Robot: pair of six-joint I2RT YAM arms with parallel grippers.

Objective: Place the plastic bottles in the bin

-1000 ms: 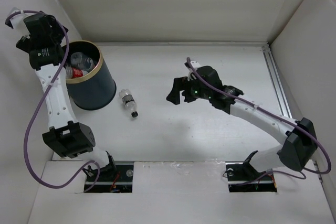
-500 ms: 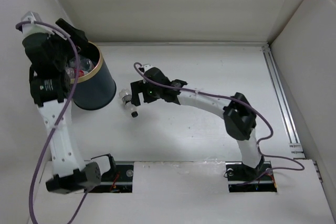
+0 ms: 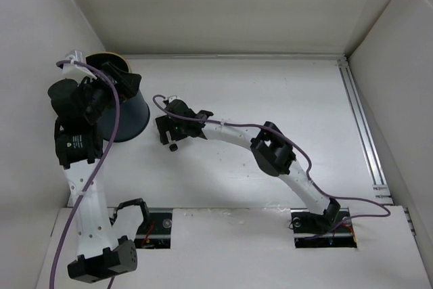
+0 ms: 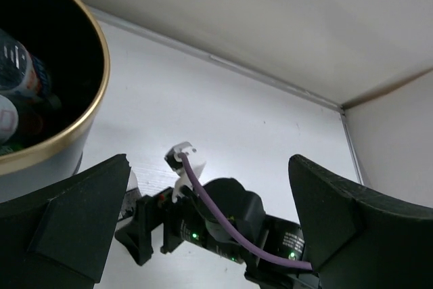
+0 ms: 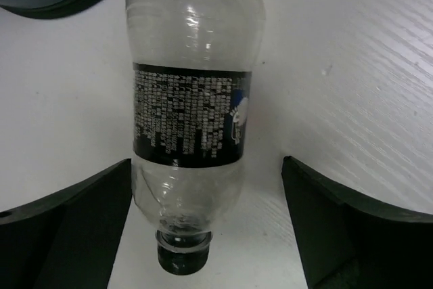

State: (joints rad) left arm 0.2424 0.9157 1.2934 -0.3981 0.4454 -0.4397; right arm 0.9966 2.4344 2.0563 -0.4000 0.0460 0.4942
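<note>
My right gripper [image 5: 206, 231] straddles the black-labelled bottle [image 5: 189, 99], jaws wide. It lies flat beside the bin [image 3: 135, 118], toward the far-left corner. My left gripper [image 4: 210, 228] hangs wide open by the rim, with other bottles [image 4: 17, 72] inside.

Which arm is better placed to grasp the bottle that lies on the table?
Right. The right end effector is open and straddles the bottle, a finger each side. The left end effector is open, up by the bin.

Overhead from near edge, left wrist beside bin [image 4: 40, 174], right wrist close on bottle [image 5: 189, 113], bin in all 3
</note>
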